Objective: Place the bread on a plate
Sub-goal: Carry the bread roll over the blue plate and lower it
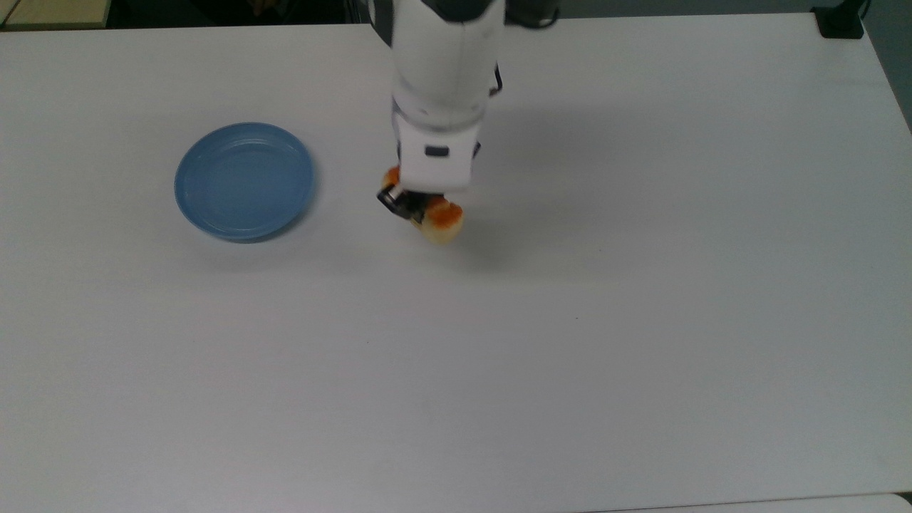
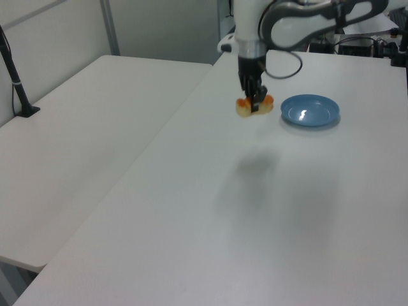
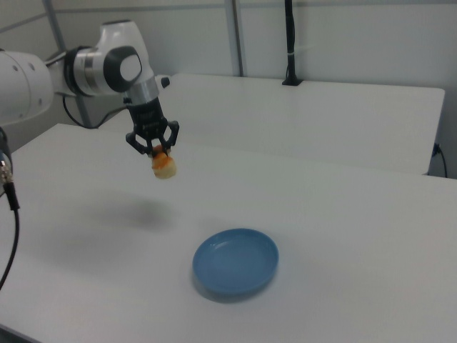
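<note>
Gripping the bread (image 1: 436,216) between its two black fingers, the gripper (image 1: 413,203) held it clear of the white table (image 1: 570,342), as the soft shadow lying apart on the matte tabletop in the right view showed. That bread (image 3: 164,166) was a small oblong loaf with pale cream sides and a glossy, lumpy orange-brown top, clamped across its middle so both ends stuck out (image 2: 253,106). It sat just above centre in the top view, with the plate (image 1: 244,180) well apart toward the centre left. The plate (image 3: 236,261) was round, shallow and light blue, smooth, with a raised rim, and it lay flat on the table at the lower centre of the right view. The arm's casing (image 1: 442,64) was smooth white plastic.
</note>
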`<act>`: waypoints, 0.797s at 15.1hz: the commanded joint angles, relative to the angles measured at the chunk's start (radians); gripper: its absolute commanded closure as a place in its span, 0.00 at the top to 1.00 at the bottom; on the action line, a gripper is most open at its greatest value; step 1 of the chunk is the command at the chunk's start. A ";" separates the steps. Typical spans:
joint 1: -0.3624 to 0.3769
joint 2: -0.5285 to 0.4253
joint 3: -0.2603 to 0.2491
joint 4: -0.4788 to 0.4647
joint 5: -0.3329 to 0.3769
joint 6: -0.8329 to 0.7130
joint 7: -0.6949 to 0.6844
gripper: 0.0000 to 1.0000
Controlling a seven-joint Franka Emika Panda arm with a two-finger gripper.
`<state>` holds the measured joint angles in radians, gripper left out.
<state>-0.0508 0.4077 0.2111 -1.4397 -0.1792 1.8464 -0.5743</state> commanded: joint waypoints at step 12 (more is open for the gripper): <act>-0.164 -0.230 -0.159 -0.274 0.184 0.065 0.344 0.27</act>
<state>-0.1686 0.2138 0.0636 -1.6180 -0.0372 1.8192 -0.2528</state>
